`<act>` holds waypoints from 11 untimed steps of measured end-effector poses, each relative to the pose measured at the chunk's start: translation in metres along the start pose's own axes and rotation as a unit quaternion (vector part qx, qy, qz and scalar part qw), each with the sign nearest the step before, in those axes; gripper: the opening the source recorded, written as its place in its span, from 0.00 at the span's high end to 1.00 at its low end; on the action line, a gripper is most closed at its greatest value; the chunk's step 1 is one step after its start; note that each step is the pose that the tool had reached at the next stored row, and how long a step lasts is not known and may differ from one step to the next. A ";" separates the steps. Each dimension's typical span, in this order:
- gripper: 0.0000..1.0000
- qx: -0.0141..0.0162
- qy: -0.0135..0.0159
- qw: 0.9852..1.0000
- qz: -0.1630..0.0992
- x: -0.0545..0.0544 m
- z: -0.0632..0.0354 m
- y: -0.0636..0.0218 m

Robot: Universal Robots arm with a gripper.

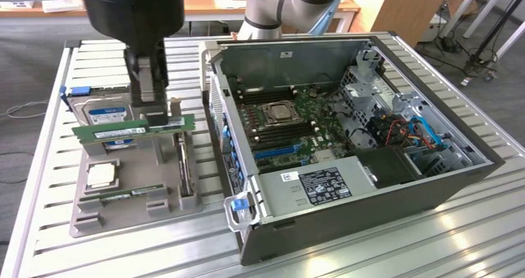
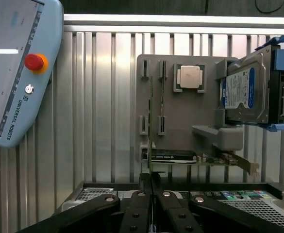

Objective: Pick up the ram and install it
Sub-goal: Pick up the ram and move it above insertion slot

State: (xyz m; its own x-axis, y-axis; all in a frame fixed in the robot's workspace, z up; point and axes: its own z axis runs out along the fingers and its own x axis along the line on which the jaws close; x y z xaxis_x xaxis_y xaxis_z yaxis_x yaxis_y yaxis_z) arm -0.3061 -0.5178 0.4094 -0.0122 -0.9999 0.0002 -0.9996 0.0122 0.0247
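Observation:
The ram [image 1: 131, 131], a long green stick with a white label, hangs level above the grey holder tray [image 1: 131, 213] on the exterior view's left. My gripper [image 1: 156, 117] is shut on its upper edge near the stick's right end. In the wrist view the ram [image 2: 150, 121] appears edge-on as a thin line running up from between my shut fingers [image 2: 138, 206]. A second green stick [image 1: 130, 195] lies in the slot behind the tray's front one. The open computer case [image 1: 459, 186] stands on the exterior view's right, its motherboard [image 1: 308, 127] exposed, with dark memory slots beside the processor socket [image 1: 283, 113].
On the tray sit a square silver processor [image 1: 102, 174], a blue-labelled hard drive [image 1: 102, 113] and an upright expansion card [image 2: 180, 156]. A teach pendant [image 2: 15, 73] with a red stop button lies on the slatted metal table [image 1: 394, 247]. The case's power supply [image 1: 324, 182] fills its front.

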 end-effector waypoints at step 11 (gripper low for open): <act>0.89 0.000 -0.001 1.000 -0.009 -0.001 -0.0012 -0.0465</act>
State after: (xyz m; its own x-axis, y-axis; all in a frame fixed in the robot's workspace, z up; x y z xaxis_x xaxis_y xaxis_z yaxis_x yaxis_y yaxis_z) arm -0.2596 -0.5178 0.4094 0.0067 -1.0000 -0.0021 -0.9997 -0.0067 0.0247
